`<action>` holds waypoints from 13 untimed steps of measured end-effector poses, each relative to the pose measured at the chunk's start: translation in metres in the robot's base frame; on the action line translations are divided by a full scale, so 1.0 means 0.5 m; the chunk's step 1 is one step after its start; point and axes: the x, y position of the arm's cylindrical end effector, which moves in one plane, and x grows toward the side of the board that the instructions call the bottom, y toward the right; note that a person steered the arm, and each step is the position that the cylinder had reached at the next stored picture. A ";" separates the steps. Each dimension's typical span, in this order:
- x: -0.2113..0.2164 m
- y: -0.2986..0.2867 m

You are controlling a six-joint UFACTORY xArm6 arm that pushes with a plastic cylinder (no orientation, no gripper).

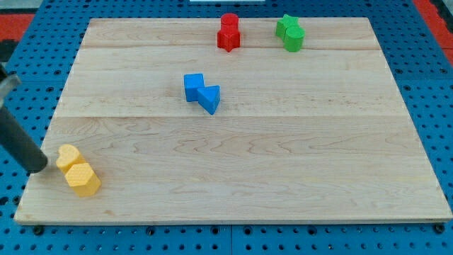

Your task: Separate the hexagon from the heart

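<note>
A yellow heart (68,156) and a yellow hexagon (83,178) sit touching each other near the board's bottom left corner, the heart up and left of the hexagon. My dark rod comes in from the view's left, and my tip (41,168) rests on the board just left of the heart, a small gap apart.
A blue cube (194,86) touches a blue triangular block (210,98) at the board's upper middle. A red cylinder (228,22) sits against a red star (228,39) at the top. A green star (286,26) and green cylinder (294,38) sit at the top right. The wooden board (283,163) lies on a blue pegboard.
</note>
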 end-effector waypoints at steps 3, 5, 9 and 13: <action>0.064 0.262; 0.039 0.324; -0.028 0.621; -0.094 0.634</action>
